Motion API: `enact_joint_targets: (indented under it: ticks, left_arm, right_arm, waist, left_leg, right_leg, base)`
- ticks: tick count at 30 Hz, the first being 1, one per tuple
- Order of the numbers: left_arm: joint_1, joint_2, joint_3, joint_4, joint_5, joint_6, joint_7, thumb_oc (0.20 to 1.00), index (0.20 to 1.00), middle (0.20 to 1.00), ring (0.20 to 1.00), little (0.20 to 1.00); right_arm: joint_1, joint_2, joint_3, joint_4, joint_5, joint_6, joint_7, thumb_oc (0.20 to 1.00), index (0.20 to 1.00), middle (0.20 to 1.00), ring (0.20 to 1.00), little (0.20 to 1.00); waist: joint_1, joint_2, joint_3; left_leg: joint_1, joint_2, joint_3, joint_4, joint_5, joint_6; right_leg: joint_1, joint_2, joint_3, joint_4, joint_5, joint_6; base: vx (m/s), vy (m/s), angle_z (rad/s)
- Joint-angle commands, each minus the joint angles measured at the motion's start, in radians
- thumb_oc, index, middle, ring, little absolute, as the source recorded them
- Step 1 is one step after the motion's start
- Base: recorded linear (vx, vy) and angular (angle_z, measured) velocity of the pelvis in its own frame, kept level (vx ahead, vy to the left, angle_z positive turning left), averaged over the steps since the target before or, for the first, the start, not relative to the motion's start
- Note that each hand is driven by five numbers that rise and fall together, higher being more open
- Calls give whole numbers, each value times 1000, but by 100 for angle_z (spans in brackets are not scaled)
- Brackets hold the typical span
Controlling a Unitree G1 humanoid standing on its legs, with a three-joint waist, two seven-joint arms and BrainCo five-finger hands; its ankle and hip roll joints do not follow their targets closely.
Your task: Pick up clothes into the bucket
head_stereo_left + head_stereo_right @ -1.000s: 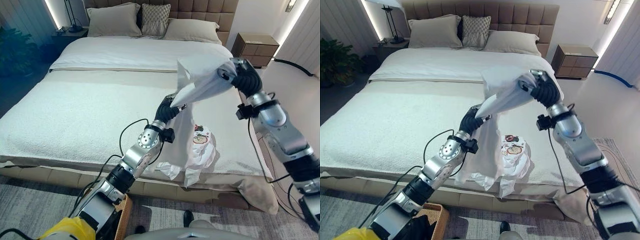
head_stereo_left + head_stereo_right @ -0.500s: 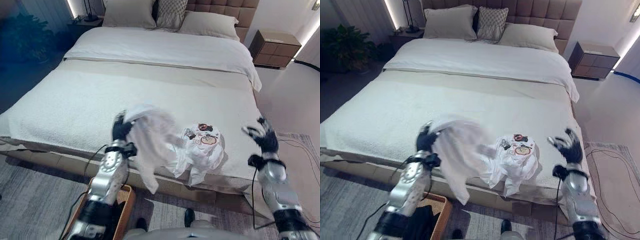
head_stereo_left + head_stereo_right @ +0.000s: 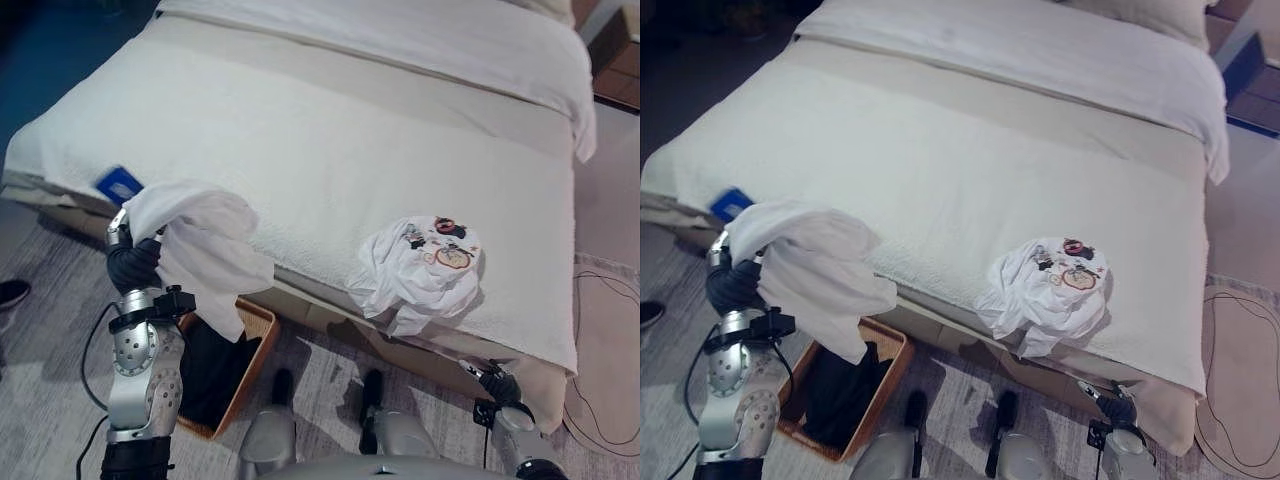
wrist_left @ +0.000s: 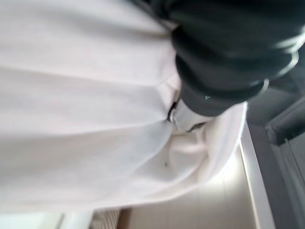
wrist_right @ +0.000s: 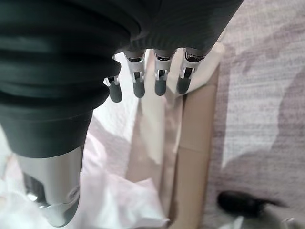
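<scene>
Fingers of the left hand (image 3: 132, 262) gripped the white garment (image 3: 200, 245); it hung above the wicker basket (image 3: 245, 375) beside the bed (image 3: 330, 130), apparently for dropping. Right hand (image 5: 147, 81) hung slack. Another shirt (image 3: 420, 270) lay near the bed's front edge.

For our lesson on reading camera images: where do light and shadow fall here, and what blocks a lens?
Left eye view: bed evenly bright, basket shaded inside beneath the white garment. Left wrist view: that garment, draped over the left robot hand, blocks most of the scene. Right wrist view: soft shadows cross the rug past the right robot hand.
</scene>
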Motion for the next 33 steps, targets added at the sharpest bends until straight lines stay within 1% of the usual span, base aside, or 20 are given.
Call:
enact_joint_targets:
  ticks: [1,3,4,5,7,8,9,12,13,14,17,19,20,24,25,26,27,30,32,33]
  left_arm:
    - [43,49,71,-81,1,-85,4,200,200,200,200,200]
    - [47,53,62,-60,2,-80,4,200,200,200,200,200]
    - [60,78,50,9,37,-60,9,200,200,200,200,200]
    - [58,87,45,40,55,-54,13,200,200,200,200,200]
    - [45,122,34,148,160,-34,50,200,200,200,200,200]
    - [42,123,32,152,161,-36,52,200,200,200,200,200]
    - [25,161,21,222,286,-20,102,200,200,200,200,200]
    - [-23,185,-13,374,419,23,182,200,200,200,200,200]
    - [-27,186,-15,378,420,21,184,200,200,200,200,200]
    - [-78,180,-39,489,431,29,223,200,200,200,200,200]
    - [-133,196,-67,589,474,55,278,200,200,200,200,200]
    - [-164,203,-80,625,481,53,294,200,200,200,200,200]
    - [-212,215,-104,688,491,68,320,200,200,200,200,200]
    - [-303,259,-148,785,513,85,351,200,200,200,200,200]
    - [-305,260,-149,787,513,84,351,200,200,200,200,200]
    - [-342,301,-177,844,552,102,352,200,200,200,200,200]
    - [-360,315,-195,860,567,105,353,200,200,200,200,200]
    - [-382,328,-215,879,581,115,349,200,200,200,200,200]
    - [-412,354,-233,911,610,138,351,200,200,200,200,200]
    - [-424,363,-235,922,618,141,358,285,285,285,285,285]
  right_arm:
    - [-33,-53,-5,15,-18,-21,-39,1000,1000,1000,1000,1000]
    - [-36,-58,-5,25,-22,-20,-41,1000,1000,1000,1000,1000]
    - [-43,-68,-8,32,-25,-22,-50,1000,1000,1000,1000,1000]
    - [-45,-69,-9,18,-28,-25,-54,1000,1000,1000,1000,1000]
    - [-49,-70,-5,-29,-36,-42,-73,1000,1000,1000,1000,1000]
    - [-50,-69,-6,-30,-36,-42,-74,1000,1000,1000,1000,1000]
    - [-62,-69,-6,-59,-38,-61,-97,1000,1000,1000,1000,1000]
    - [-86,-62,2,-133,-30,-93,-130,1000,1000,1000,1000,1000]
    - [-86,-62,0,-135,-31,-92,-131,1000,1000,1000,1000,1000]
    - [-105,-61,8,-195,-22,-116,-152,1000,1000,1000,1000,1000]
    - [-127,-58,17,-276,-11,-147,-171,1000,1000,1000,1000,1000]
    - [-140,-57,20,-287,-5,-153,-180,1000,1000,1000,1000,1000]
    - [-163,-61,31,-321,-4,-165,-192,1000,1000,1000,1000,1000]
    - [-220,-72,50,-374,3,-191,-218,1000,1000,1000,1000,1000]
    - [-221,-71,49,-374,3,-191,-219,1000,1000,1000,1000,1000]
    - [-245,-77,63,-388,8,-205,-229,1000,1000,1000,1000,1000]
    - [-254,-80,66,-392,11,-212,-231,1000,1000,1000,1000,1000]
    - [-269,-83,66,-425,11,-222,-242,1000,1000,1000,1000,1000]
    - [-290,-94,65,-473,3,-240,-266,1000,1000,1000,1000,1000]
    - [-295,-95,62,-488,-4,-246,-274,1000,1000,1000,1000,1000]
  waist:
    - [26,-15,-16]
    - [30,-14,-12]
    - [42,-11,6]
    - [42,-11,11]
    - [43,-12,32]
    - [44,-12,33]
    - [43,-16,51]
    - [35,-26,80]
    - [37,-26,80]
    - [26,-35,109]
    - [11,-45,142]
    - [6,-49,154]
    - [-6,-57,175]
    - [-31,-75,217]
    - [-30,-75,216]
    - [-46,-80,219]
    - [-52,-82,219]
    - [-62,-81,219]
    - [-79,-81,219]
    - [-83,-82,219]
  left_leg:
    - [-75,-58,-23,89,-57,23]
    - [-82,-61,-31,91,-54,23]
    - [-92,-62,-44,101,-59,21]
    - [-101,-65,-48,102,-52,23]
    - [-117,-63,-53,113,-55,23]
    - [-118,-63,-52,114,-56,23]
    - [-135,-63,-54,124,-55,23]
    - [-173,-57,-48,151,-56,24]
    - [-176,-57,-48,153,-57,24]
    - [-210,-55,-37,186,-59,26]
    - [-252,-50,-22,224,-66,29]
    - [-271,-49,-16,238,-68,31]
    - [-306,-48,-8,265,-71,33]
    - [-380,-44,2,320,-78,38]
    - [-383,-44,2,322,-79,39]
    - [-424,-41,9,351,-86,41]
    - [-449,-41,9,369,-90,43]
    - [-499,-39,13,407,-99,45]
    - [-559,-38,20,445,-111,48]
    - [-574,-36,22,456,-113,48]
  right_leg:
    - [8,-46,-36,108,-90,23]
    - [5,-49,-45,110,-91,23]
    - [5,-51,-58,120,-98,23]
    - [-3,-54,-61,122,-94,24]
    - [-22,-56,-60,143,-101,24]
    - [-24,-56,-59,145,-102,24]
    - [-44,-57,-56,158,-101,24]
    - [-81,-60,-48,178,-101,24]
    - [-85,-60,-47,180,-101,24]
    - [-120,-61,-36,205,-102,21]
    - [-171,-60,-18,234,-104,18]
    - [-194,-57,-8,247,-106,16]
    - [-237,-57,4,272,-107,14]
    - [-314,-53,25,315,-112,12]
    - [-317,-53,26,317,-113,12]
    - [-358,-52,38,331,-110,13]
    - [-383,-49,44,341,-109,14]
    - [-434,-48,57,363,-109,13]
    - [-494,-47,72,388,-110,13]
    - [-512,-47,77,395,-111,13]
  base:
    - [-21,12,29]
    - [-12,3,28]
    - [-38,9,31]
    - [-64,14,35]
    - [-56,19,22]
    - [-67,22,12]
    - [-73,22,5]
    - [-68,28,0]
    - [-101,42,-1]
    - [-83,44,-2]
    - [-85,69,-10]
    - [-72,60,-21]
    - [-76,69,-28]
    - [-73,62,-17]
    - [-57,58,-19]
    - [-37,58,-26]
    - [-39,58,-23]
    - [-22,73,-13]
    - [-21,79,-11]
    - [-16,54,-10]
